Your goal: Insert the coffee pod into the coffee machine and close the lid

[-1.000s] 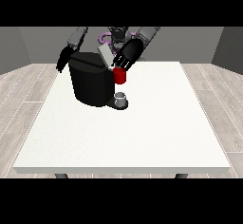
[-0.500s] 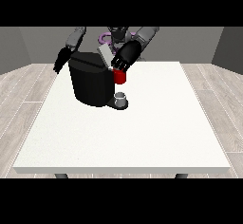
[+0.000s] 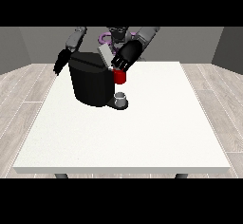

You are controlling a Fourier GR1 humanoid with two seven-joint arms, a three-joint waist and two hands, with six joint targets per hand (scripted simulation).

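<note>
Left to right from where I stand. The hand at the view's left (image 3: 60,64) hangs off the far left side of the table (image 3: 142,137), just beside the coffee machine (image 3: 91,83) and behind its left shoulder. It points downward; I can't tell how its fingers lie, and nothing shows in it.

The coffee machine is a black block on the left-centre of the table, with its lid (image 3: 105,54) tilted up at the top right, a pale slab angled back. A red thing at the machine (image 3: 120,77) sticks out on its right front. Below that, on the machine's base, sits a small grey thing (image 3: 121,98), cup-like; can't tell whether it's the pod.

The hand at the view's right (image 3: 125,58) is over the machine's top right corner, just beside the raised lid and directly above the red thing. Its fingers look curled downward toward the red thing, touching or nearly so. Whether they grip anything I can't tell. The grey thing is below this hand, apart from it.
</note>
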